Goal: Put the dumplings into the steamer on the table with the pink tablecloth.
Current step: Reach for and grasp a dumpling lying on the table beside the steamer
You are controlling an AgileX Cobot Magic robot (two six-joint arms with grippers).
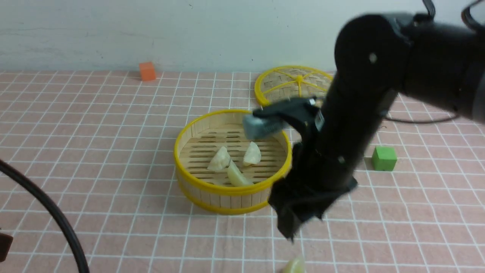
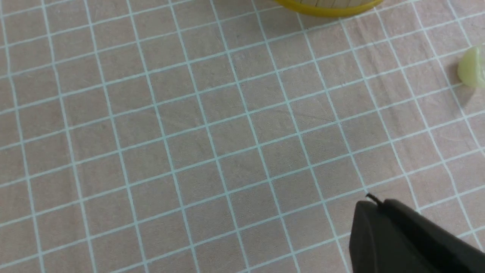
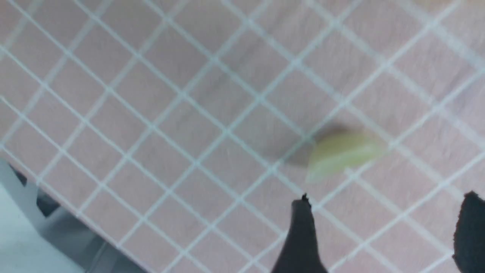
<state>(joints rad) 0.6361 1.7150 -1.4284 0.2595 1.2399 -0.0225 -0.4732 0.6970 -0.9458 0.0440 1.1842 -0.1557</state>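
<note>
The bamboo steamer [image 1: 231, 188] stands mid-table on the pink tablecloth [image 1: 94, 151]. Three dumplings lie inside it [image 1: 219, 159] [image 1: 252, 153] [image 1: 238, 176]. Another dumpling [image 1: 294, 265] lies on the cloth at the near edge, also in the left wrist view [image 2: 471, 68] and the right wrist view [image 3: 343, 153]. My right gripper [image 1: 291, 229] [image 3: 386, 201] points down just in front of the steamer, above and short of that loose dumpling; it is open and holds nothing. My left gripper [image 2: 373, 203] is shut and empty, hovering over bare cloth well short of the steamer.
The flat woven lid [image 1: 295, 85] lies behind the steamer. A green cube [image 1: 384, 158] sits to the steamer's right and an orange cube [image 1: 147, 71] at the back by the wall. A black cable [image 1: 57, 216] crosses the near left. The table's edge [image 3: 57, 227] shows in the right wrist view.
</note>
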